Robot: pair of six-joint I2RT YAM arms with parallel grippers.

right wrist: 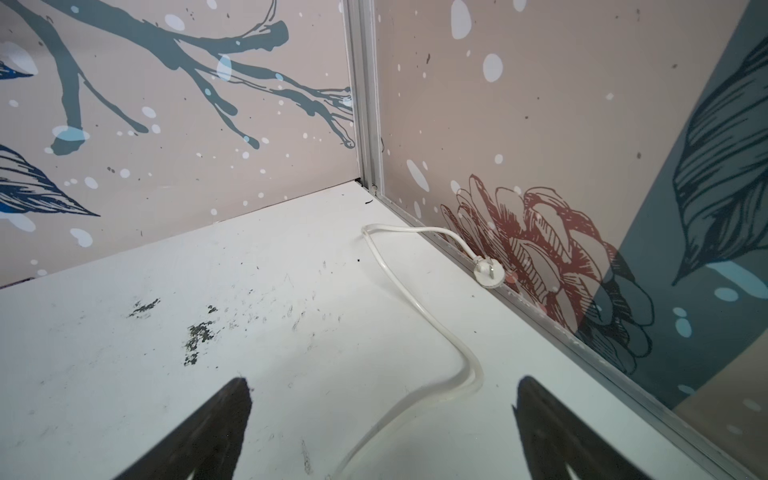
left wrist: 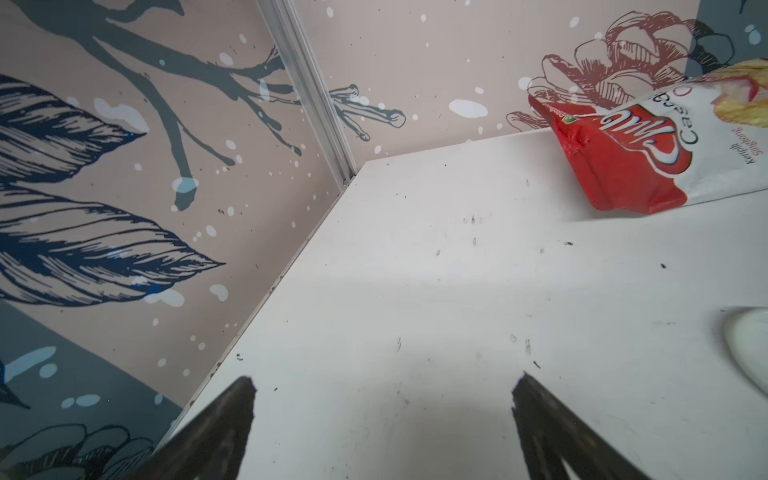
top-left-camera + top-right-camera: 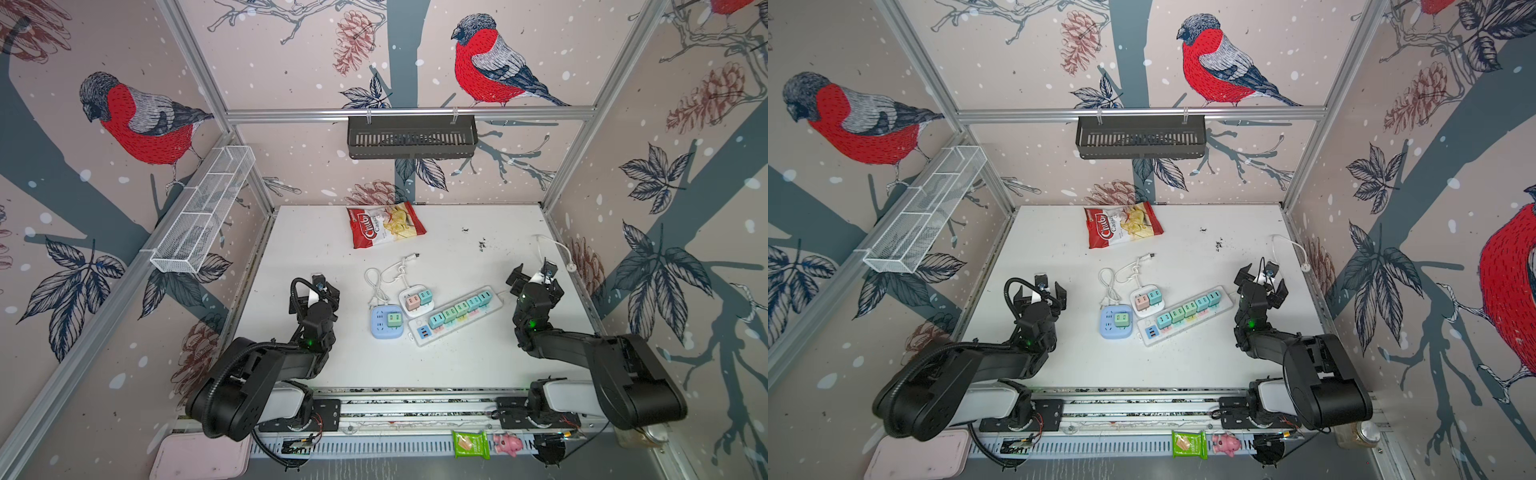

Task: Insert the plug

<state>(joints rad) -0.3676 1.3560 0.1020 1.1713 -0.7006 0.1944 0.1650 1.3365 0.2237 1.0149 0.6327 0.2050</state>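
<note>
Bare white tabletop (image 2: 415, 270) lies clear before my left gripper (image 2: 384, 378); near the right edge, a thin white cord (image 1: 419, 307) blocks my right gripper (image 1: 383, 379).

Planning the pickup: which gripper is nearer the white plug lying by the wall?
Right. The right gripper sits beside the plug; the left gripper is far off on the opposite side.

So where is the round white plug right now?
In both top views the round white plug lies at the right edge of the table, against the right wall, just beyond the open right gripper.
</note>
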